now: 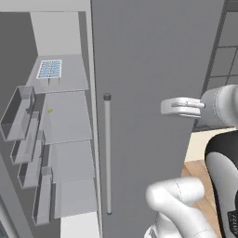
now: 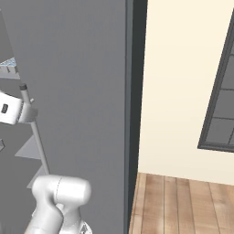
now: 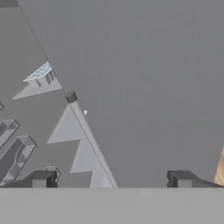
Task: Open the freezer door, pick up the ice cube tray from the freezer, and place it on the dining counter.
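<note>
Hanging in front of the plain grey door (image 1: 153, 56), the hand (image 3: 111, 178) has its two dark fingertips (image 3: 42, 178) spread wide with nothing between them. Just left of it runs that door's long silver handle (image 1: 108, 153), and beyond the door's edge the freezer (image 1: 69, 121) stands open, its pale shelves and the bins (image 1: 18, 114) on the freezer door (image 1: 7, 195) in plain sight. The ice cube tray (image 1: 49, 69) lies flat on the top shelf (image 1: 69, 83), well apart from the hand. It looks light, thin and stiff, probably slick plastic; a pinch across its narrow width at a long edge near the middle seems safest, since a corner grip could let it tip or slide.
</note>
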Controlling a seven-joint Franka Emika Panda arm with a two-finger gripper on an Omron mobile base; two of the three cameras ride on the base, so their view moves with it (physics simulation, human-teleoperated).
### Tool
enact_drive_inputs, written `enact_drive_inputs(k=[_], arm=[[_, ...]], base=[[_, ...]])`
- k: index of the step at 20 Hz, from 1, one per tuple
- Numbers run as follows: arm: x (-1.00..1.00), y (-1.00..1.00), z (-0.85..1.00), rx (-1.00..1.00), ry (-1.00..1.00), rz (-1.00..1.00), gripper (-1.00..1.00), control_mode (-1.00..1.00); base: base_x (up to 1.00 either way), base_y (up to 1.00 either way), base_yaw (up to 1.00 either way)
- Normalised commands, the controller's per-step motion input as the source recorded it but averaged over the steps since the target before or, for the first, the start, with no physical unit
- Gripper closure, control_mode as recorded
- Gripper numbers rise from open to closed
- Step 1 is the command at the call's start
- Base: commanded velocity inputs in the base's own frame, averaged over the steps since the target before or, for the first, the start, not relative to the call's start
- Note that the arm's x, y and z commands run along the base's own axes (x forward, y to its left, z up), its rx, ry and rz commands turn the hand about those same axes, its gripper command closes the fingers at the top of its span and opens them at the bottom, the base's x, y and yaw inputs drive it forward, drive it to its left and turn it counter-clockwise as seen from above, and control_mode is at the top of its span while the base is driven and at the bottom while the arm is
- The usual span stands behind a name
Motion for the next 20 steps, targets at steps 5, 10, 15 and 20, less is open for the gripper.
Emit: enact_drive_inputs(k=[5,10,15,20], arm=[[-0.1,-0.36,0.0,-0.25,0.07,-0.12,-1.0,-1.0],[-0.22,-0.32,0.0,-0.25,0.0,0.0,-1.0,-1.0],[-0.21,-0.38,0.0,-0.14,0.0,0.0,-1.0,-1.0],[-0.03,-0.14,-0.02,-0.01,0.0,0.0,-1.0,-1.0]], base=[[0.0,0.0,0.0],[0.0,0.0,0.0],[0.0,0.0,0.0],[0.0,0.0,0.0]])
